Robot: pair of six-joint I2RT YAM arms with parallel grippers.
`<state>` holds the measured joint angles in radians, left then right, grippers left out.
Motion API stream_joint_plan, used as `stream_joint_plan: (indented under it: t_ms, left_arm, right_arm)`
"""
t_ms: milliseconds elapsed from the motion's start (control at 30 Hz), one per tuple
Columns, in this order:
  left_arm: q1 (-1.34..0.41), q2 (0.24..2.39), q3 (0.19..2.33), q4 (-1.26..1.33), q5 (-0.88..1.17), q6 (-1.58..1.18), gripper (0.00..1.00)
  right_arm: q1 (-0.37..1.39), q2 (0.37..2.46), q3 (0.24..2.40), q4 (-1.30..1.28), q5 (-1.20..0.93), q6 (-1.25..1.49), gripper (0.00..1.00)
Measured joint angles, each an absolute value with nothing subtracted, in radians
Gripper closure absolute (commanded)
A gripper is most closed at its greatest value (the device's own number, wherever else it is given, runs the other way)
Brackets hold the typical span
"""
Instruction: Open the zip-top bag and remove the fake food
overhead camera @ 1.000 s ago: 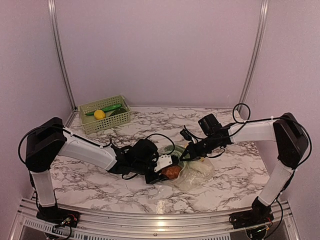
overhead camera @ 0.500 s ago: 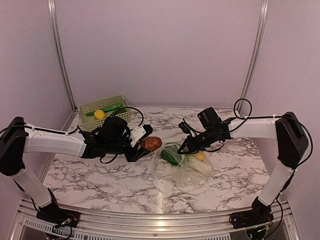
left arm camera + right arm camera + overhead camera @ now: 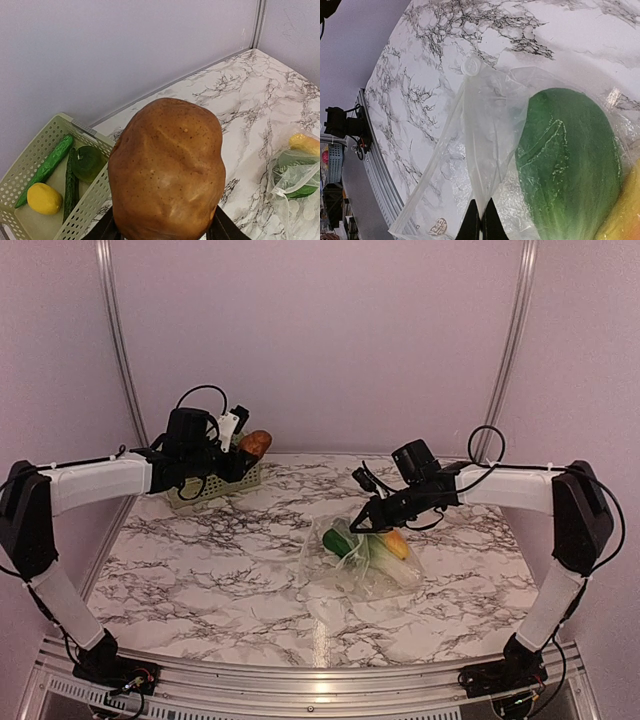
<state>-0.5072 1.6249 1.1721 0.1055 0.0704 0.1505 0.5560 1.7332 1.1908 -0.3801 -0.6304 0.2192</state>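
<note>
My left gripper (image 3: pixel 243 440) is shut on an orange-brown toy potato (image 3: pixel 256 443), held above the right end of the light green basket (image 3: pixel 191 492); the potato fills the left wrist view (image 3: pixel 167 167). The clear zip-top bag (image 3: pixel 358 578) lies mid-table with a green fake food piece (image 3: pixel 338 543) and a yellow one (image 3: pixel 396 543) inside. My right gripper (image 3: pixel 357 526) is shut on the bag's upper film (image 3: pixel 485 165) and holds it up. The green piece (image 3: pixel 570 175) shows large through the plastic.
The basket (image 3: pixel 30 170) holds a yellow lemon (image 3: pixel 44 198), green cucumbers (image 3: pixel 48 166) and a dark green piece (image 3: pixel 88 161). Walls with metal rails close in the back and sides. The rail at the near edge runs along the table front (image 3: pixel 320 680).
My left arm lifted the potato out of the bag and carried it left and back to above the basket. The right gripper kept its hold on the bag and rose slightly.
</note>
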Motion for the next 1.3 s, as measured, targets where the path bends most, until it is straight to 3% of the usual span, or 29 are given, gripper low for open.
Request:
stream_joint_plan:
  t_ms: [467, 700, 1100, 1300]
  left_arm:
    - [-0.263, 2.035, 1.568, -0.008, 0.051, -0.104, 0.58]
    - [-0.204, 2.175, 1.706, -0.078, 0.04, -0.2, 0.53]
    - [-0.181, 2.266, 1.794, -0.146, 0.066, -0.287, 0.25]
    - [-0.179, 2.195, 1.704, -0.114, 0.115, -0.331, 0.23]
  right_arm:
    - [0.551, 1.736, 1.261, -0.426, -0.625, 0.2, 1.0]
    - [0.551, 1.753, 1.287, -0.444, -0.628, 0.183, 1.0]
    - [0.551, 1.768, 1.328, -0.474, -0.639, 0.174, 1.0]
    - [0.551, 1.771, 1.336, -0.479, -0.644, 0.175, 1.0]
